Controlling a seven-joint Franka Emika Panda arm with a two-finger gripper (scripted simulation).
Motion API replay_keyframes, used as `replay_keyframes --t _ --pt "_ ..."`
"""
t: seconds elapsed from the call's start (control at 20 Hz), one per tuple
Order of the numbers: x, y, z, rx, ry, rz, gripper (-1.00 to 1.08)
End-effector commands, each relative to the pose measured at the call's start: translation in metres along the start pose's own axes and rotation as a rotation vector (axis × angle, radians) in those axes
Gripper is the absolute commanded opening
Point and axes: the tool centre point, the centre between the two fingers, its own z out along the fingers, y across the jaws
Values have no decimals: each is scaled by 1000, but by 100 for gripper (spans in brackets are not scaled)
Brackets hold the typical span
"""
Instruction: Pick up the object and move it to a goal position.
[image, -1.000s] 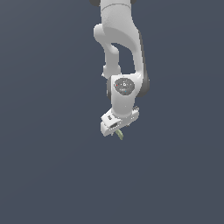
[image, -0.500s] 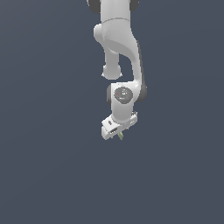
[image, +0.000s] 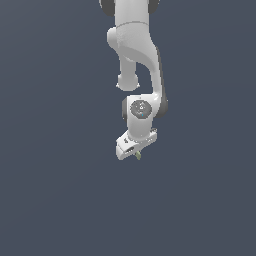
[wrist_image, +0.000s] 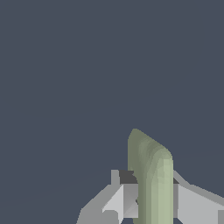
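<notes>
The claw (image: 136, 151) is closed on the little green stick (wrist_image: 151, 183), which pokes out past its tips, still on the floor under the white arm (image: 136, 60). The stick is thin, so it could slip out and fall if the arm moves too fast.

Object (wrist_image: 151, 183) matt, smooth olive-green; arm (image: 135, 45) glossy white plastic
</notes>
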Motion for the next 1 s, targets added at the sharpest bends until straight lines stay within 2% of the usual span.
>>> replay_keyframes --t 0.0,0.45,0.95 --pt "0 0 0 0 0 0 -100" --pt "2 15 -19 -13 31 -18 -100" --pt "5 66 -89 -58 146 -84 -100"
